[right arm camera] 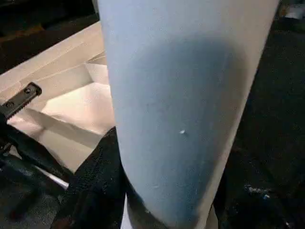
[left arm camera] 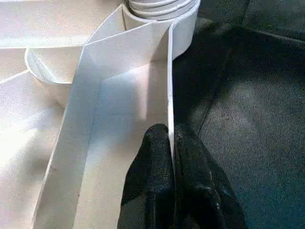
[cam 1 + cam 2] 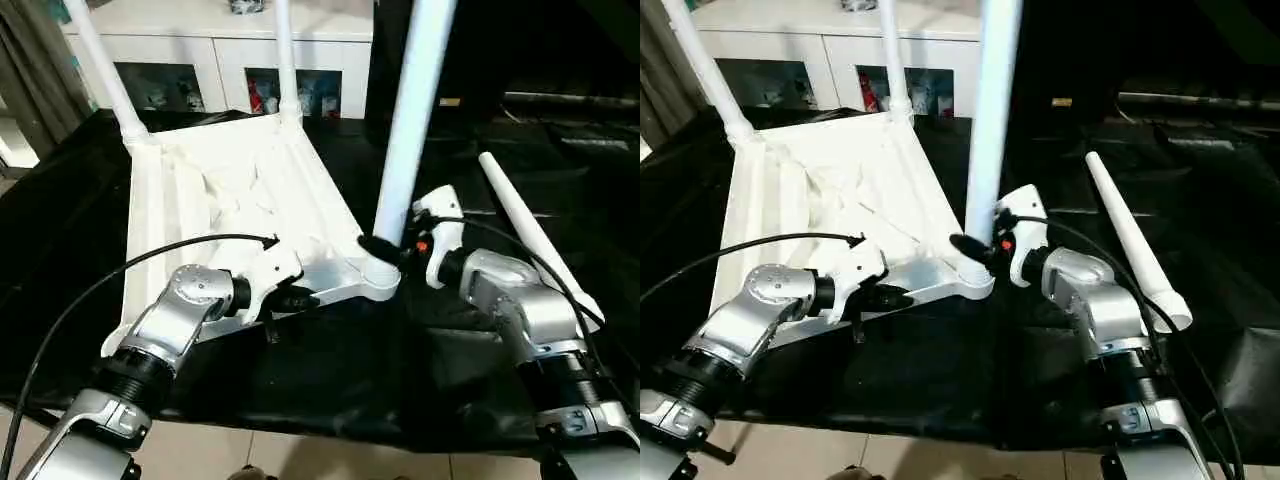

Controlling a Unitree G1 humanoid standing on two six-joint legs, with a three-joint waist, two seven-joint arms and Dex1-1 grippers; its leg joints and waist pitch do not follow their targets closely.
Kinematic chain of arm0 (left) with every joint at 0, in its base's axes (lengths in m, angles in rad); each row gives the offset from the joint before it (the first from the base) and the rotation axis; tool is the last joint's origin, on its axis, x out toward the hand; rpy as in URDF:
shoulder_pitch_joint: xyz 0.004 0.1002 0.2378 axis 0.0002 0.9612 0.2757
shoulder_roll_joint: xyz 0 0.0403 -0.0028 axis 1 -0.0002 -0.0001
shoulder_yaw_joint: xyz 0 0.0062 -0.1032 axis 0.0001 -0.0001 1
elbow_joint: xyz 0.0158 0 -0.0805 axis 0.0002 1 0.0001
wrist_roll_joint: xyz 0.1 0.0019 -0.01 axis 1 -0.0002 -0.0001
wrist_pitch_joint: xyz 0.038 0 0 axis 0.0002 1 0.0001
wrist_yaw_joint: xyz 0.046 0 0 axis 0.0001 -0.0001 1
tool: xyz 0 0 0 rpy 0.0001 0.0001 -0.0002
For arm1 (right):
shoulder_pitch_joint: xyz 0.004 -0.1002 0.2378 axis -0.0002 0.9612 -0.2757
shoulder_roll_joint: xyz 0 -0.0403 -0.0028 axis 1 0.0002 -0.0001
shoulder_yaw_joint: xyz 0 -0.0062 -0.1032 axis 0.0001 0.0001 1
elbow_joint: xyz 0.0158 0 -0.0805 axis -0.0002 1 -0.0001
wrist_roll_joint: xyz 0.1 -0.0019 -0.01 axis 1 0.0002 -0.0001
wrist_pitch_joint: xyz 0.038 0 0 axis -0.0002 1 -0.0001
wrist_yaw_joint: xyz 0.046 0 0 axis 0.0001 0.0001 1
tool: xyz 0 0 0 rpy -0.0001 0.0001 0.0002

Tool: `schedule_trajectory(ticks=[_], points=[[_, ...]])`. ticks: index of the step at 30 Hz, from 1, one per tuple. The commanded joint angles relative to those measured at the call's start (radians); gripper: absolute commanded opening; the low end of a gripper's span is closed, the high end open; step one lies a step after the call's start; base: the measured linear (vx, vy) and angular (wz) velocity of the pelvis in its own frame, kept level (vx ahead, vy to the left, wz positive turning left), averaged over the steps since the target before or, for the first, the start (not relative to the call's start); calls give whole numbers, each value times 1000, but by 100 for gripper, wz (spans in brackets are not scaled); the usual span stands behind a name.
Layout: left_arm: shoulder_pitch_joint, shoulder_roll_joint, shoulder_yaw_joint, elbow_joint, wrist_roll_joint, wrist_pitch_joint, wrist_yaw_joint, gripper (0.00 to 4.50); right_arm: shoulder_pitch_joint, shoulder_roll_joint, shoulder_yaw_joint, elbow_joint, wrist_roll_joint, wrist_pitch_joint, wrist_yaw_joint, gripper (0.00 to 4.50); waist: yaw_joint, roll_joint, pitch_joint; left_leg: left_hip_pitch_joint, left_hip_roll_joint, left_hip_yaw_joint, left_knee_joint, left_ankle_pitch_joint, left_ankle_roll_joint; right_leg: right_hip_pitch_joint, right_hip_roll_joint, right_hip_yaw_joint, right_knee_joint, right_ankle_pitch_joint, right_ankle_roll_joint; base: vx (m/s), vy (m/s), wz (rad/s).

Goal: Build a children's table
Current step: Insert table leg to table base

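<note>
Three long white tubular plastic legs stand upright in the round corner sockets of the white square plastic tabletop [image 3: 235, 190], which lies upside down, ribbed side up, on the black-draped bench [image 3: 330, 380]. Two far legs [image 3: 285, 60] rise at the corners nearest the white glass-door cabinet [image 3: 215, 60], and the near leg [image 3: 412, 120] stands in the near corner socket on the robot's right. A fourth white tapered leg [image 3: 535, 235] lies loose on the bench cloth, just beyond the right forearm and well apart from the tabletop.

By the look of it, the step in hand is seating the third leg. The right hand [image 3: 388, 250] reaches in level from the right, its black fingers closed around the base of that near leg just above the socket. The left hand [image 3: 298, 298] comes in low from the left, its fingers pinched shut on the thin upright rim of the tabletop's near edge, steadying it; the left wrist view shows one finger [image 2: 150, 167] on each side of that rim.

The next move probably calls for pressing or twisting the leg fully home while the rim stays braced. After that the loose leg must be fetched for the near-left corner, which is hidden behind the left arm
</note>
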Motion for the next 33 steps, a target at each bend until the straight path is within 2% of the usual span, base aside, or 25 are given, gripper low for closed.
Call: schedule_trajectory(ticks=[1, 4, 6, 7, 11, 21, 26, 27, 31, 33], points=[[-4, -9, 19, 13, -30, -43, -3, 0, -18, -1, 17, 24, -13, -18, 8, 191, 5, -30, -69, 8, 35, -10, -65, -184, 36, 49, -78, 55, -87, -369, -119, 0, 0, 0], [-9, -16, 22, 27, -28, -56, 2, 0, -30, 12, 10, 74, -22, -49, -3, 191, 3, -26, -69, 8, 33, -11, -64, -193, 31, 49, -79, 54, -89, -377, -124, 0, 0, 0], [-10, -19, 24, 30, -28, -60, 4, 0, -32, 16, 9, 85, -24, -56, -5, 191, 3, -30, -68, 7, 32, -10, -64, -195, 31, 51, -78, 55, -89, -377, -123, 0, 0, 0], [-14, -36, 44, 41, -33, -81, 24, 0, -30, 26, 0, 109, -27, -69, -10, 191, 3, -29, -69, 9, 34, -10, -64, -198, 32, 49, -79, 55, -90, -383, -122, 0, 0, 0], [-15, -48, 64, 46, -43, -87, 33, 0, -24, 34, -7, 120, -26, -75, -16, 191, 5, -28, -69, 12, 34, -10, -64, -206, 30, 48, -79, 55, -93, -402, -118, 0, 0, 0], [-16, -60, 72, 62, -48, -90, 32, 0, -18, 59, -8, 121, -24, -88, -19, 191, 4, -27, -69, 10, 35, -12, -66, -204, 33, 49, -78, 55, -89, -377, -129, 0, 0, 0], [-18, -53, 54, 74, -13, -97, 34, 0, -17, 67, -9, 120, -23, -88, -22, 191, 4, -28, -69, 10, 35, -12, -67, -210, 32, 50, -79, 55, -90, -384, -125, 0, 0, 0], [-25, -47, 46, 82, 0, -80, 32, 45, -19, 70, -11, 121, -24, -87, -21, 191, 5, -27, -68, 9, 35, -12, -67, -211, 32, 50, -79, 55, -91, -392, -123, 0, 0, 0], [-40, -53, 51, 90, 0, -44, 35, 78, -22, 72, -14, 121, -25, -88, -20, 191, 6, -22, -69, 13, 36, -12, -67, -221, 26, 47, -79, 55, -93, -397, -127, 0, 0, 0], [-52, -57, 49, 100, 19, -61, 61, 93, -24, 74, -16, 121, -25, -87, -19, 191, 3, -23, -70, 9, 40, -17, -73, -236, 13, 51, -78, 53, -88, -364, -134, 0, 0, 0]])
